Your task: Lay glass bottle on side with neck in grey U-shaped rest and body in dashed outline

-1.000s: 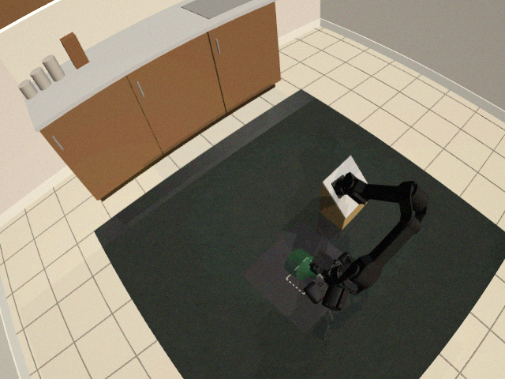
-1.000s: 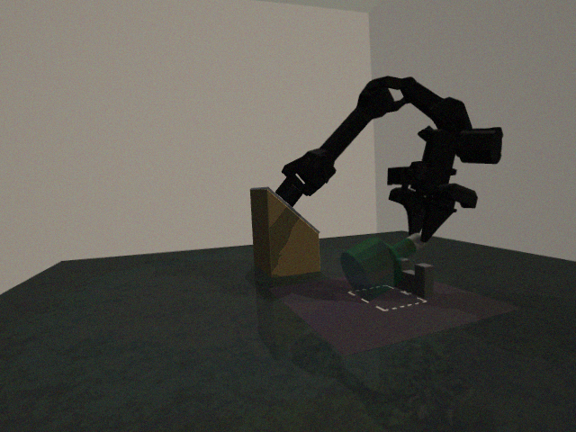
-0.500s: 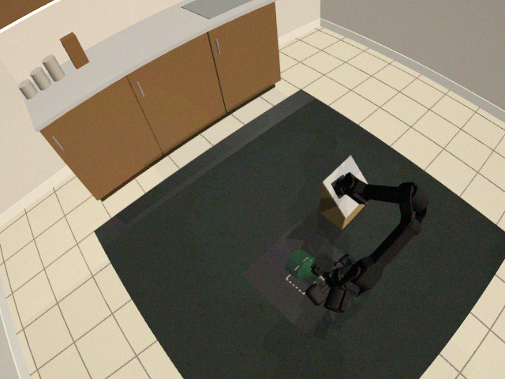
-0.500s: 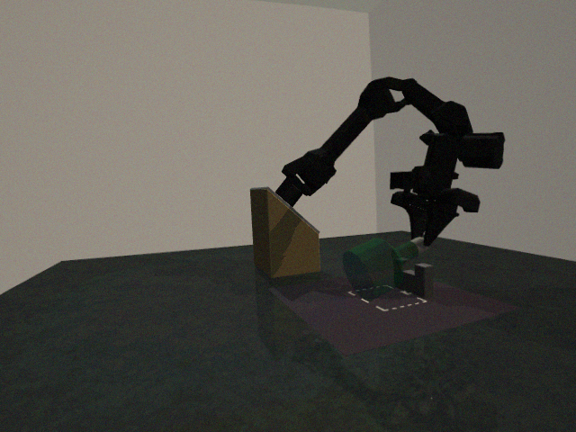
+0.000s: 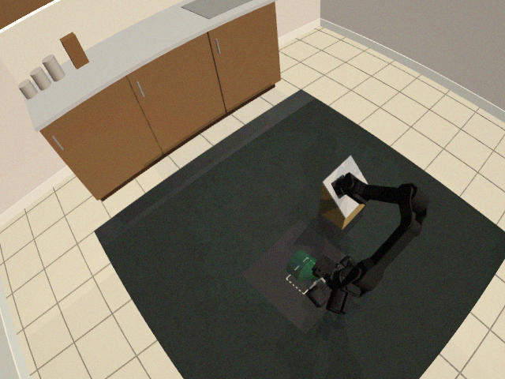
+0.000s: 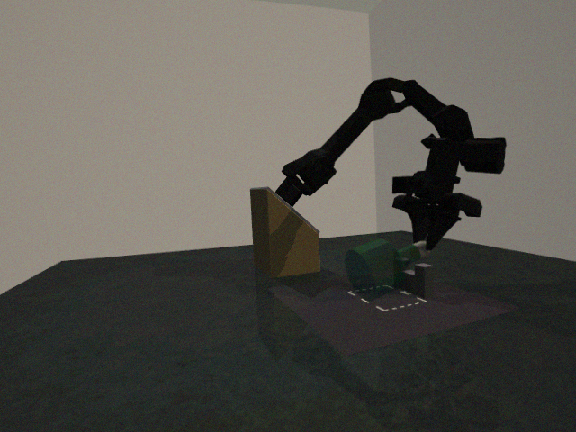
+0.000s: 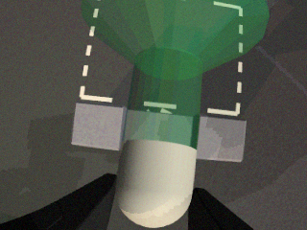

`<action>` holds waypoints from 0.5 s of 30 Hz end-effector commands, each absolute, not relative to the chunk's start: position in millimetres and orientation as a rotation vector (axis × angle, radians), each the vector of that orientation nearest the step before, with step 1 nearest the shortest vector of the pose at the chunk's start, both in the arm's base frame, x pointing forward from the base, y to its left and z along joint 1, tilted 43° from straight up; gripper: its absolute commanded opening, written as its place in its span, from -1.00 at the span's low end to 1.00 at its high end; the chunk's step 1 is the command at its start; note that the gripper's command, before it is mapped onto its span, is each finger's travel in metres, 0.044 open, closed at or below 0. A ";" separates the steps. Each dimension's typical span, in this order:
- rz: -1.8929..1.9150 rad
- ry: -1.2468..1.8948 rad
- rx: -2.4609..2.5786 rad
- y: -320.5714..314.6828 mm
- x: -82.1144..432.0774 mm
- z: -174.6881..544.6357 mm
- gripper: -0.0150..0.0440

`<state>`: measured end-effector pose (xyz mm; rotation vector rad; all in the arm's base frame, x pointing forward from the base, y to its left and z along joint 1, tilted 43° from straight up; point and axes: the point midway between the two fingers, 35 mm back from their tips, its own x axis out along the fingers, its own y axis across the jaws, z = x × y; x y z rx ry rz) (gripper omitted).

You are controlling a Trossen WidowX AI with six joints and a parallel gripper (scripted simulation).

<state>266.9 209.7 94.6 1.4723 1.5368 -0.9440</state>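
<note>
Fingers (image 5: 322, 281) (image 6: 426, 247) clamped on its pale cap, the green bottle (image 5: 301, 265) (image 6: 374, 264) (image 7: 165, 91) lies nearly level above the outline (image 5: 295, 286) (image 6: 403, 307) (image 7: 240, 62), neck over the rest (image 6: 420, 281) (image 7: 98, 126); likely rigid, slippery, breakable glass, best held by the neck.
</note>
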 end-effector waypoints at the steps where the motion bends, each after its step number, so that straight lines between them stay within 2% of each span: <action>1: -0.948 1.535 1.473 211.7 266.5 92.7 -0.08; 15: -0.936 1.541 1.471 220.1 265.5 90.0 -0.08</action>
